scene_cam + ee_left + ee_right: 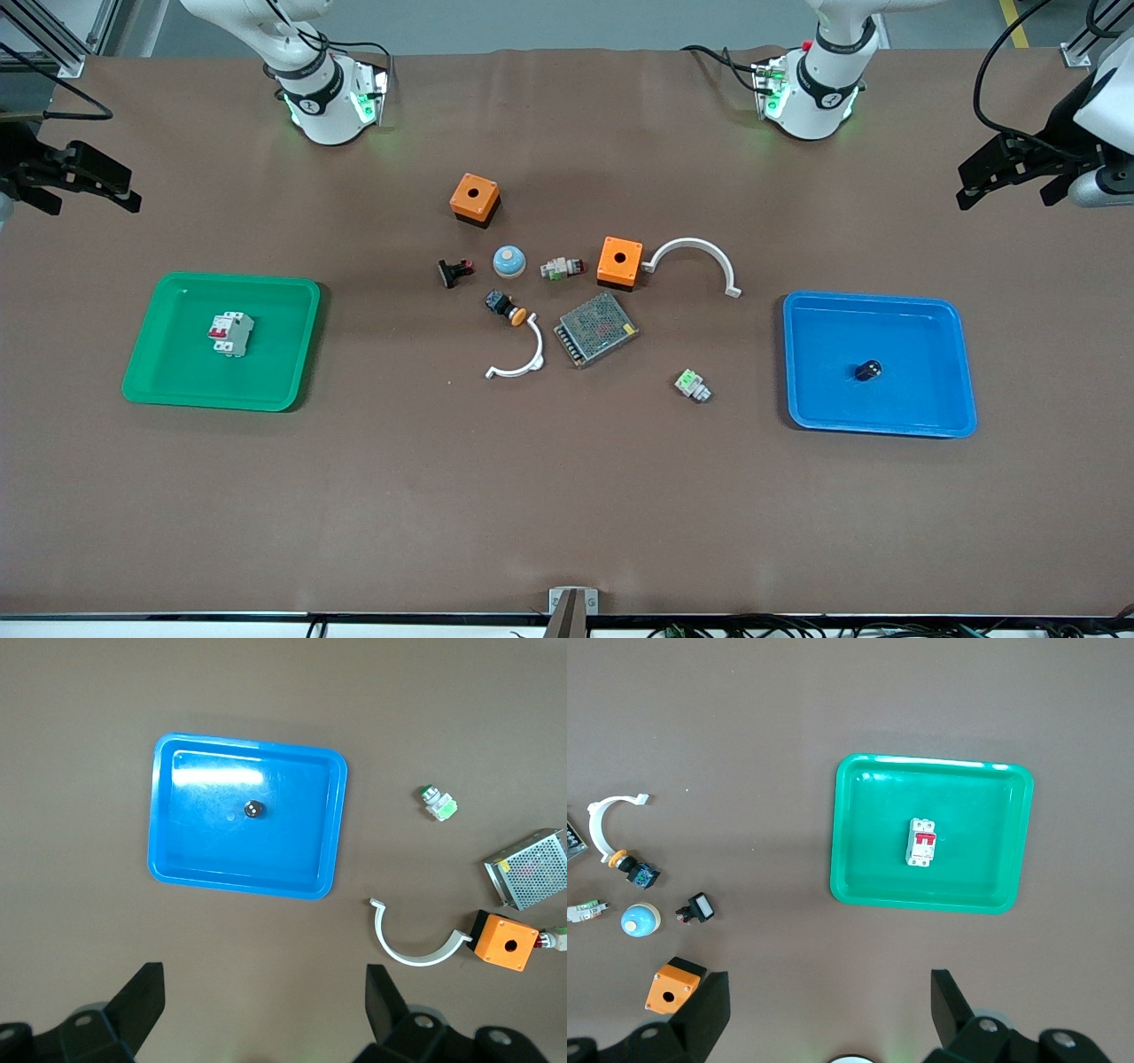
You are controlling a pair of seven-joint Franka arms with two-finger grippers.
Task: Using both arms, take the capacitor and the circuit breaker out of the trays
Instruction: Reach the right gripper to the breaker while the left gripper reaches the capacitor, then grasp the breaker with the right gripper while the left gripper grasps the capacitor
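The capacitor point(868, 369), a tiny black cylinder, lies in the blue tray point(961, 372) toward the left arm's end of the table. It also shows in the left wrist view point(255, 809). The breaker point(231, 333), white-grey with red levers, lies in the green tray point(142, 363) toward the right arm's end. It also shows in the right wrist view point(922, 842). My left gripper point(1005, 190) is open and empty, raised at the table's end beside the blue tray point(168, 859). My right gripper point(93, 202) is open and empty, raised at the table's end beside the green tray point(846, 886).
Loose parts lie mid-table between the trays: two orange boxes point(475, 199) point(619, 261), a mesh-covered box point(595, 329), two white curved pieces point(695, 257) point(523, 359), a black push-button with orange cap point(506, 307), a blue dome point(508, 260), a black clip-like part point(454, 272) and two white-and-green parts point(692, 385).
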